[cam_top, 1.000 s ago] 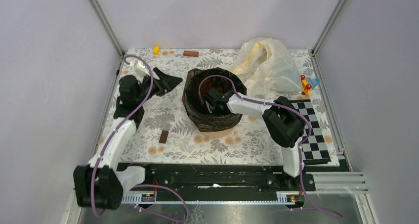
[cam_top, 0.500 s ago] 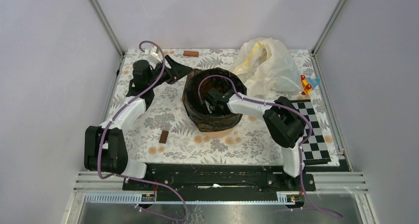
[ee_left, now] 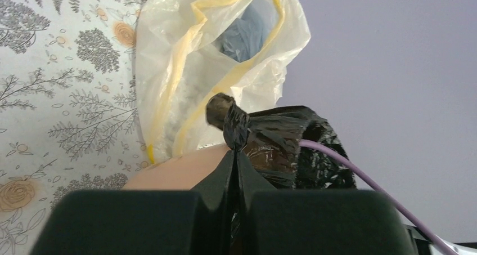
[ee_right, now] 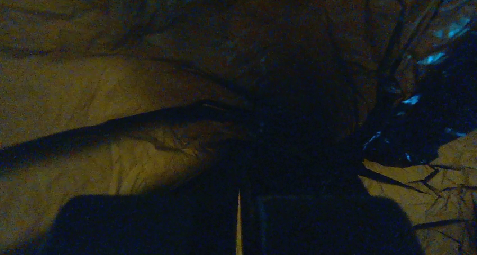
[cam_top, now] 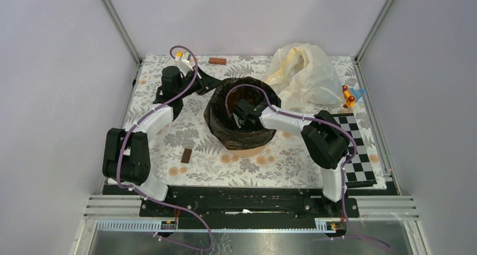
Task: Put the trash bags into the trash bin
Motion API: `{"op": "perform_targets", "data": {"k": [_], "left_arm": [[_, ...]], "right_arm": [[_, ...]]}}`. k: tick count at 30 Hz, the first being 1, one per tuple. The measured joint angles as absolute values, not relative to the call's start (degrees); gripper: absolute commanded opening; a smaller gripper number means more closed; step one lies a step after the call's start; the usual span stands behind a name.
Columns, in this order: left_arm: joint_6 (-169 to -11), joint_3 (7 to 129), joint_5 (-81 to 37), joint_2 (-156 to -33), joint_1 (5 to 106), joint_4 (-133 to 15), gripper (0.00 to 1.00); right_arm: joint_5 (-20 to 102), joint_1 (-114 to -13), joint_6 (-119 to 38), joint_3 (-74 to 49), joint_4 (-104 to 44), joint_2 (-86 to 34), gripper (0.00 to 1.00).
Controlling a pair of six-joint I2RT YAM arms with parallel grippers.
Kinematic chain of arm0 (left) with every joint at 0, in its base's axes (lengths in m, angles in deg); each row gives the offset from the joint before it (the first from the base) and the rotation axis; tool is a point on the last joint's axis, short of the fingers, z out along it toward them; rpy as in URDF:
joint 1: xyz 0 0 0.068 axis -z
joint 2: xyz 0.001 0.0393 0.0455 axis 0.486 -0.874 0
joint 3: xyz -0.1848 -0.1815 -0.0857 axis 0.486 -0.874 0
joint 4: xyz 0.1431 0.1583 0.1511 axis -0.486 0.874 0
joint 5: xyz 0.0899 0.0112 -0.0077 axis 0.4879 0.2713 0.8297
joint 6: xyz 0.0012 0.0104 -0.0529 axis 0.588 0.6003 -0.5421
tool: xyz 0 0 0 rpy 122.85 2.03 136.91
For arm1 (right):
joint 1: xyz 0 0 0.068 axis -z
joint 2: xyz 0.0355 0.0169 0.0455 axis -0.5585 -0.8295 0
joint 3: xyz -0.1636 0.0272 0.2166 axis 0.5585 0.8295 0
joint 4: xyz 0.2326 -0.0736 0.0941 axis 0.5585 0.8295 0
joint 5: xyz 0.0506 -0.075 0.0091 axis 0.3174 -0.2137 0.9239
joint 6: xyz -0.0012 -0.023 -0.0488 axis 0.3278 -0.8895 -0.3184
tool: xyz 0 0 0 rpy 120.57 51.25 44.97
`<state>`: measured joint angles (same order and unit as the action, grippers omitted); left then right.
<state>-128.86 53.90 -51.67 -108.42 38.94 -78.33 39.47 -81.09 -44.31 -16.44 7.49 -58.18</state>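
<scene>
The trash bin (cam_top: pixel 247 151), a round peach bucket, stands mid-table with the black trash bag (cam_top: pixel 225 128) lining it and draped over its rim. My left gripper (cam_top: pixel 211 86) is at the bin's far-left rim. In the left wrist view the left gripper (ee_left: pixel 236 156) is shut on a twisted fold of the black bag (ee_left: pixel 264 137), just above the peach wall (ee_left: pixel 180 173). My right gripper (cam_top: pixel 242 111) reaches down inside the bin. The right wrist view is dark: the right gripper (ee_right: pixel 242 182) is shut against the creased bag lining (ee_right: pixel 140 97). Whether it pinches film is hidden.
A cream-white plastic bag (cam_top: pixel 301 75) lies just behind and right of the bin. A brown block (cam_top: pixel 186 155) sits front left. A brown piece (cam_top: pixel 217 61) and a yellow toy (cam_top: pixel 179 56) lie at the back edge. A colourful toy (cam_top: pixel 351 96) and a checkerboard (cam_top: pixel 351 148) are at right.
My left arm moved a short way from just left of the bin to the bin's far-left rim, and its jaws closed on the bag's edge. The right arm stayed inside the bin.
</scene>
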Motion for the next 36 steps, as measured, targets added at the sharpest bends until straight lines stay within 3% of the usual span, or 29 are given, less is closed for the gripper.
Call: {"op": "perform_targets", "data": {"k": [13,24,29,36], "left_arm": [[-129.75,53.96,-51.21,-113.1,38.92,-79.2,0.08],[-129.78,53.96,-51.36,-113.1,38.92,-79.49,0.11],[-130.02,53.96,-51.38,-112.95,38.92,-79.6,0.14],[-131.07,53.88,-51.41,-110.34,38.92,-79.62,0.5]], "right_arm": [[40.74,-81.09,-44.09,-16.13,7.16,-55.56,0.0],[39.34,-81.22,-42.56,-16.16,7.21,-51.88,0.17],[38.6,-81.26,-41.8,-16.22,7.1,-50.33,0.14],[38.86,-81.26,-40.47,-15.94,5.22,-52.6,0.13]]}}
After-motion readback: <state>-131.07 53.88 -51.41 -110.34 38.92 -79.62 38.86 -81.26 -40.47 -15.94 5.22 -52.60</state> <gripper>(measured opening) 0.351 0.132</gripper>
